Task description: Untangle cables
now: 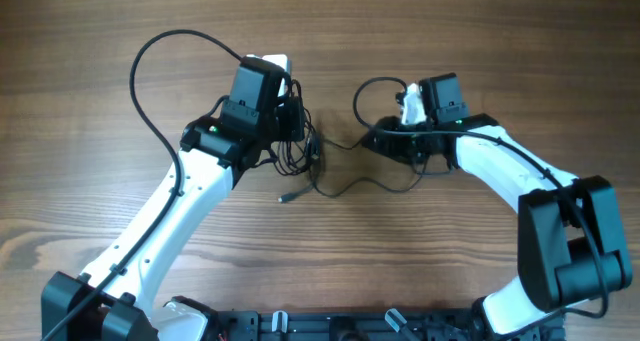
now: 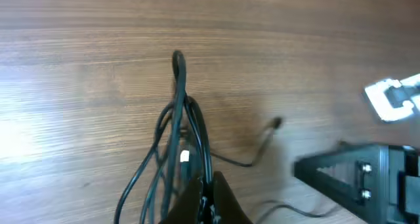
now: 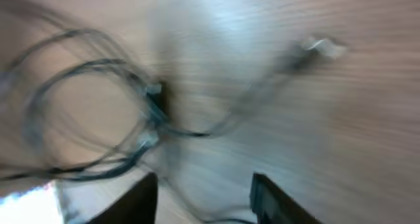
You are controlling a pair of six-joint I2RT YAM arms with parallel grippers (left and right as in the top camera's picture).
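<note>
The brown wood-grain table (image 1: 80, 101) carries a white-and-black left arm (image 1: 190, 196) from 7 o'clock and a matching right arm (image 1: 500, 166) from 4 o'clock. Thin black tangled cables (image 1: 298, 146) lie mid-table, slightly toward 12 o'clock. The left gripper (image 2: 205, 184) is clamped on their bundle. The right gripper (image 3: 203, 198), blurred, has its fingers apart.

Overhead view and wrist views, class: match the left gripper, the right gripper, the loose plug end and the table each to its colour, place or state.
1 left gripper
2 right gripper
3 loose plug end
4 table

a jaws apart
b brown wood grain
c jaws shut on the cables
d lying free between the two arms

Pairs: 1c, 2a, 3d, 4b
</note>
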